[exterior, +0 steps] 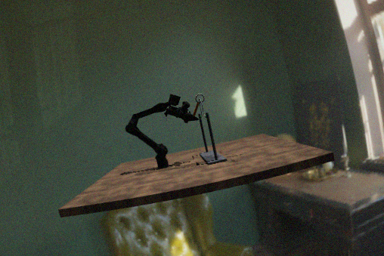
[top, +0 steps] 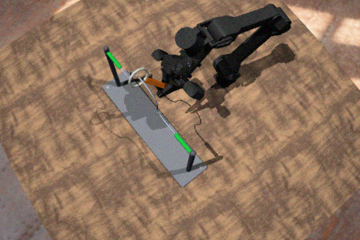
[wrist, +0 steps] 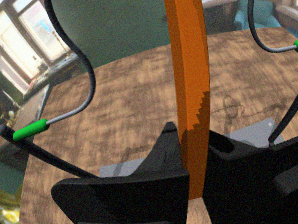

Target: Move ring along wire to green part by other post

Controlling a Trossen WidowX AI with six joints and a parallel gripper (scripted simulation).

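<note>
Currently, ring aloft over the base plate, orange handle clamped

The ring is pale, thin and round, with a straight, flat-sided orange handle. It is above the base plate, toward that plate's upper-left end in the top view, around the thin grey stretch of the wire near one green part. The gripper is closed narrowly on the handle, one dark finger on each side.

The wrist view cuts off the handle's upper end and leaves the ring out; a jagged shadow darkens the handle low down. Whether the ring touches the wire is too fine to tell — in the exterior view, ring and wire overlap as specks.

One post stands at the base plate's upper-left end, the other at its lower-right end, by the second green part. The base plate lies well inside the edges of the table — the arm occupies one long side, with open air above the opposite side.
</note>
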